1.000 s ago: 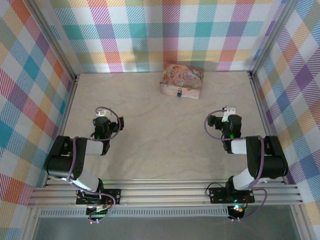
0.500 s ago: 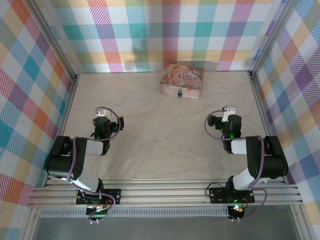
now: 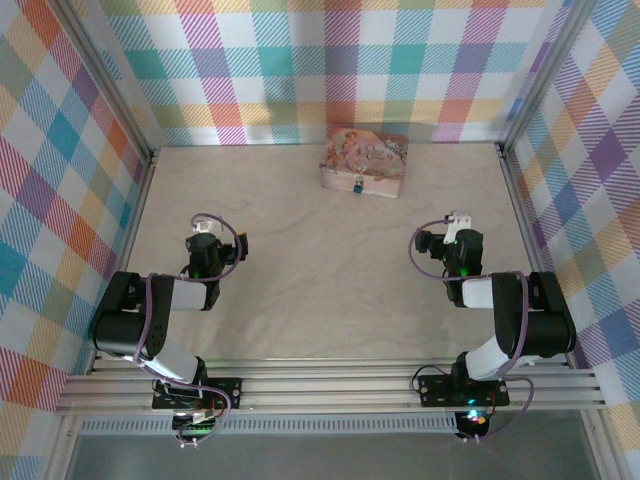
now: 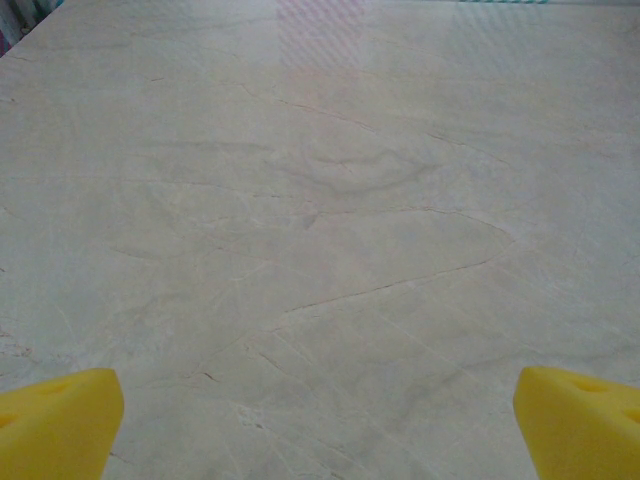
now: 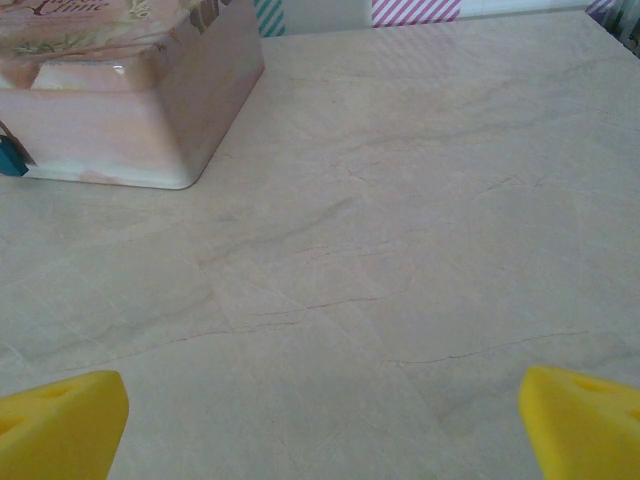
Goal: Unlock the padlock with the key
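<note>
At the table's [image 3: 300, 310] far middle, the blue padlock [image 3: 357, 186] sits against the near face of the pink tin [image 3: 366, 158], facing the arms (too small to tell its long axis). Left gripper [image 4: 320, 425] and right gripper [image 5: 320, 425] have their jaws wide apart, holding nothing, well apart from it.
</note>
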Tool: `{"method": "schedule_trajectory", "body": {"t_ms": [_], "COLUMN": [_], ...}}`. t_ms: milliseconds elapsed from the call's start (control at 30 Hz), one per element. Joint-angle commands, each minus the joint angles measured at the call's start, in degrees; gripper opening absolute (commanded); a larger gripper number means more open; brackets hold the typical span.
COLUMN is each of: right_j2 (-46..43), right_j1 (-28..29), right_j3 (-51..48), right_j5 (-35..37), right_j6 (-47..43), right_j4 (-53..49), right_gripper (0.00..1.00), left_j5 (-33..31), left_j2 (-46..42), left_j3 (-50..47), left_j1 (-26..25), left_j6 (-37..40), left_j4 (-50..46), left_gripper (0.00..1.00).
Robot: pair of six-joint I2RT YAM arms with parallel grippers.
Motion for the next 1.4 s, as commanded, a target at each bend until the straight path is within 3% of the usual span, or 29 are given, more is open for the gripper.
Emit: {"method": "schedule_trajectory", "body": {"t_ms": [0,133,267,433,533,700,833,900,1167,1367], "right_j2": [0.04,-1.65,-7.36,-14.6,-14.18,-5.82,1.16,5.25,22.36,35.07], "right_j1": [-0.36,-0.35,-0.38,-0.33,-0.31,0.0,0.78,1.63,6.18,7.76], "right_j3": [0.33,-1.19,-1.12,5.8,13.65,30.18,39.65,44.68,68.73,89.62], "right_j5": [0.03,1.77,-0.08,-0.08,-0.05,-4.26,-8.87,-11.33,-8.58,-5.67], "right_j6": [0.09,0.92,0.13,5.97,10.67,18.11,22.95,23.67,24.1,23.59], "right_j4": [1.16,2.39,-2.99,-25.65,-39.89,-58.74,-63.76,-65.92,-79.15,-87.77], "right_gripper": [1.0,1.0,1.0,1.0,1.0,1.0,1.0,0.94,0.93,0.95], "left_j5": [0.77,2.06,-3.09,-3.06,-0.08,12.59,21.56,24.8,29.35,30.15], "left_j2": [0.18,-2.01,-8.25,-12.41,-13.78,-11.36,-4.81,0.15,19.91,27.82], "left_j3": [0.71,1.84,7.21,10.39,13.8,21.7,29.62,35.56,59.55,68.78], "left_j1": [0.66,0.66,0.65,0.66,0.66,0.62,0.12,-0.84,-7.6,-11.93], "left_j6": [-0.65,-0.02,-4.2,-9.8,-12.64,-19.45,-24.35,-24.79,-24.25,-24.34], "left_j4": [-0.07,-3.56,-19.98,-30.57,-37.28,-43.87,-47.31,-51.32,-67.11,-70.78], "left_gripper": [1.0,1.0,1.0,1.0,1.0,0.96,0.89,0.84,0.79,0.79]}}
